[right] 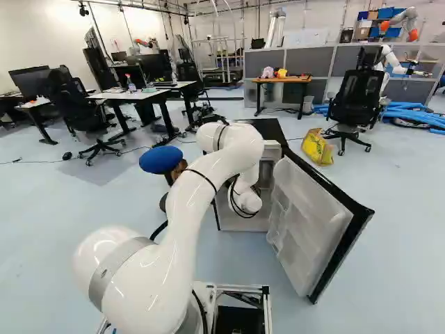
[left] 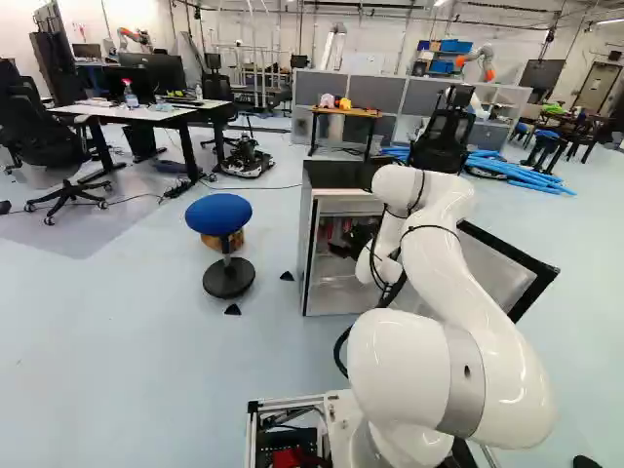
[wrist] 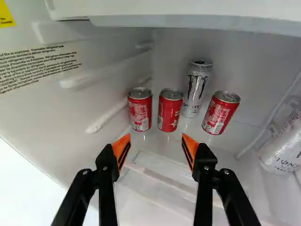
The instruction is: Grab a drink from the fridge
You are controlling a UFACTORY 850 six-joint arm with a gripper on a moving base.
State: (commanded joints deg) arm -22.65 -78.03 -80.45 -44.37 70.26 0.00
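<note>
Left base view, left to right: blue stool (left: 218, 214); open fridge (left: 306, 258); the gripper (left: 338, 250) inside it. Wrist view: gripper (wrist: 151, 149) spread wide, pads apart, holding nothing. Ahead of it, inside the fridge, a loose row: red can (wrist: 139, 110), a second red can (wrist: 170, 111) just beside, tall silver can (wrist: 196, 89) set slightly farther back, third red can (wrist: 220, 113); another pale can (wrist: 282, 148) well apart, past that one.
</note>
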